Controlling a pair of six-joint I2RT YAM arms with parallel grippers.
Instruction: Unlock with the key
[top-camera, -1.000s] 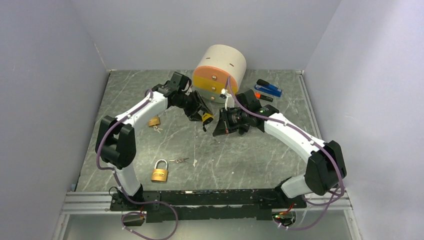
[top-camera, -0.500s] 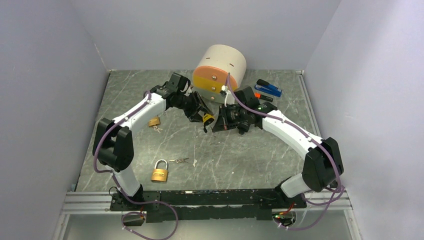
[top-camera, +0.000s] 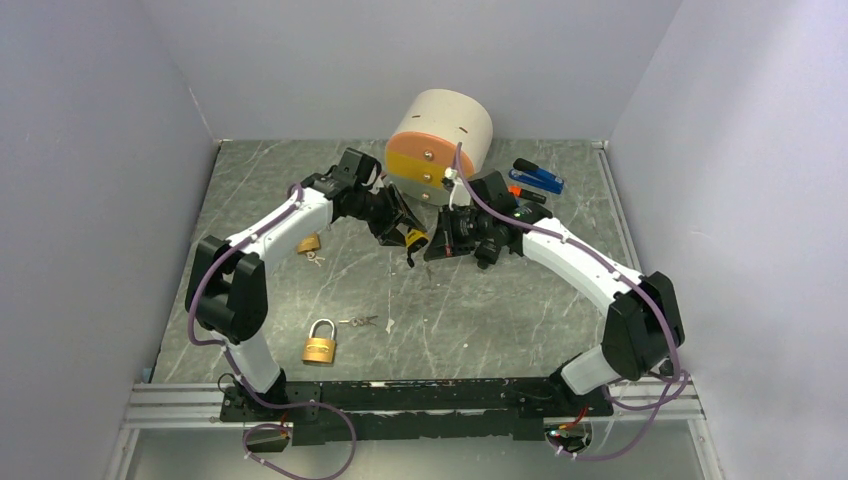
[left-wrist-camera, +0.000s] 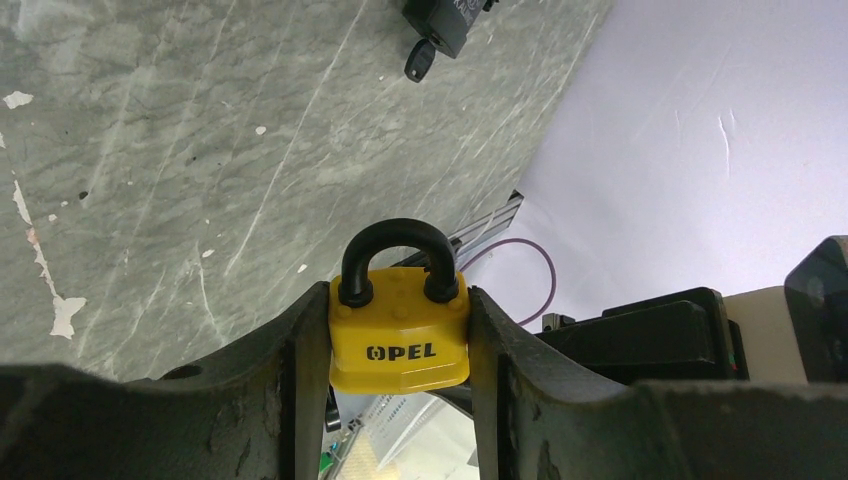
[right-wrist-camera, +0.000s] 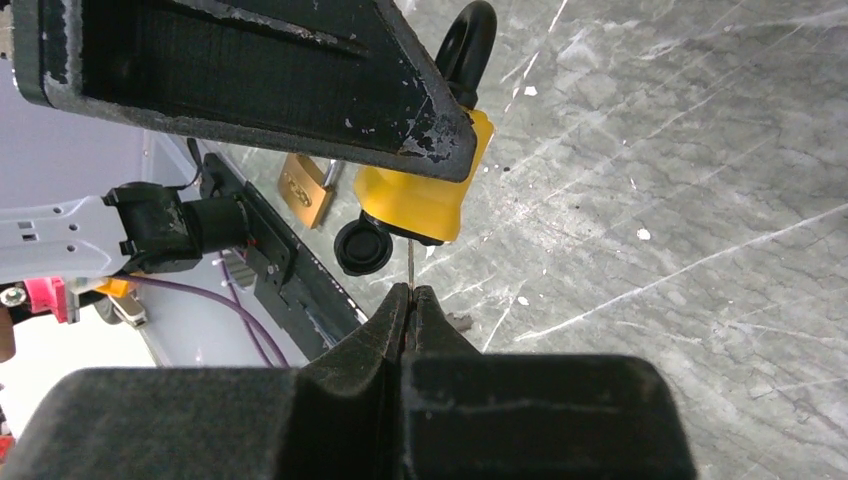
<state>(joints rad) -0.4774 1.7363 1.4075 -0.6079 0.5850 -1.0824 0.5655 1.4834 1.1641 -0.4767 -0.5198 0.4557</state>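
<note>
Bright, even light, faint shadows, all views fairly sharp.

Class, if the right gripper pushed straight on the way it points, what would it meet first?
For the right gripper, most likely the underside of the yellow padlock. The key it pinches seems to reach it, though depth is unclear.

The bench (top-camera: 480, 320) has a grey-green, marble-patterned top crossed by pale veins, scratches and a few white chips. Plain, pale lavender-grey panels close it in on three sides: a back wall (top-camera: 400, 60), a left wall (top-camera: 90, 200) and a right wall (top-camera: 740, 180). An aluminium rail (top-camera: 180, 400) runs along the bench's near edge. The light is soft and even, casting only faint shadows.
</note>
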